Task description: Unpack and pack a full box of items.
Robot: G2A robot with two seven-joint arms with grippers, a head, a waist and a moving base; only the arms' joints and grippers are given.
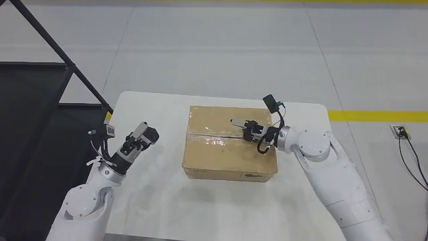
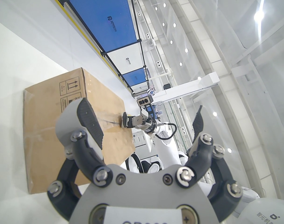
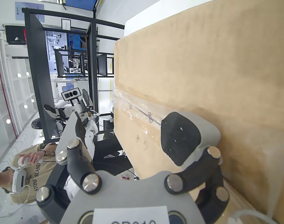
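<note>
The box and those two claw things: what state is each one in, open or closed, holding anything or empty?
Cardboard box: closed, flaps flat, standing on the table.
Clear tape: stuck along the box's middle seam, wrinkled.
Right gripper: open, empty, over the box top at the taped seam.
Left gripper: open, empty, off to the side of the box and not touching it.

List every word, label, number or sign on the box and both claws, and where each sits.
Side of the box: a framed pair of arrows; print beneath too small to read.
Lower panel there: too small to read.
Top of the box by the taped seam: pen scribbles, not legible.
White labels on left claw and right claw: cut off, unreadable.
</note>
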